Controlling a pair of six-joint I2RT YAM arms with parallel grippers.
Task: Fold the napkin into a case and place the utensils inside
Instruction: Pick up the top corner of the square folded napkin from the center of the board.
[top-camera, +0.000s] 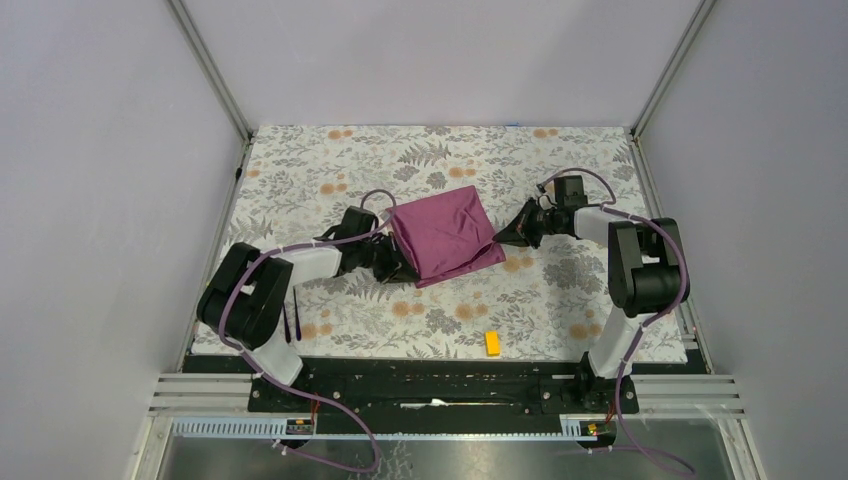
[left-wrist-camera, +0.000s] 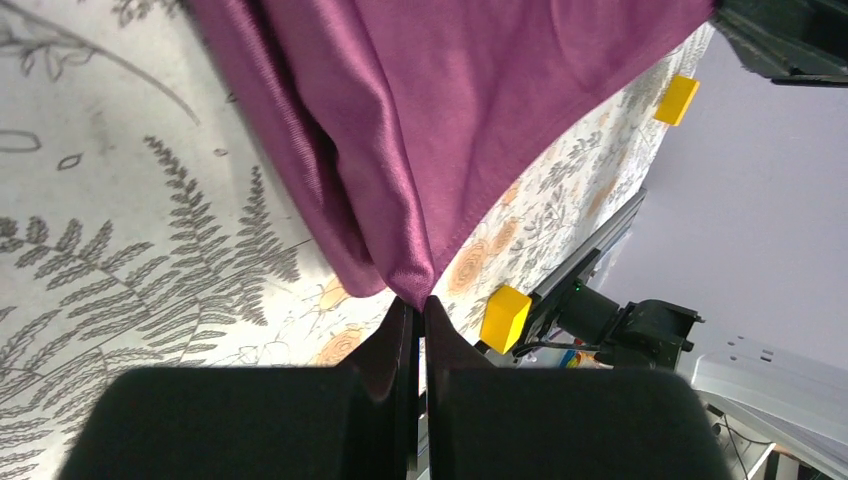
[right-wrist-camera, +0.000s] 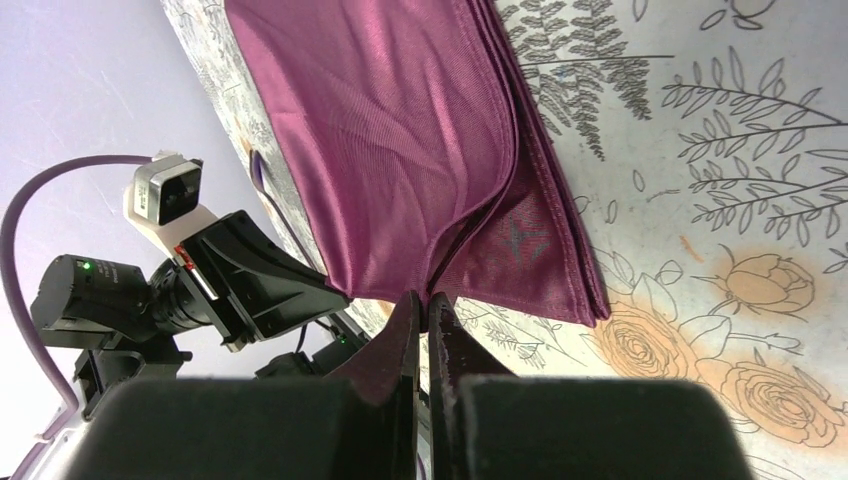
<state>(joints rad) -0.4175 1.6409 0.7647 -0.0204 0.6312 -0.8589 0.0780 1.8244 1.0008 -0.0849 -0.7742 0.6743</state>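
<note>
Your napkin (top-camera: 445, 235) lies folded in layers on the floral table (top-camera: 560, 170), stretched between the two sets of jaws. The left gripper (left-wrist-camera: 422, 303) has its jaws pressed together on one napkin corner, and the cloth fans out straight ahead of the tips. The right gripper (right-wrist-camera: 425, 300) pinches the edge of an upper layer at the opposite corner, while the lower layers lie flat just beyond its tips. A faint dark mark on a lower layer is too blurred to read. The utensils (top-camera: 292, 322) lie well behind the left jaws, beside that arm's base. A yellow block (top-camera: 492, 343) sits well apart from both jaws.
</note>
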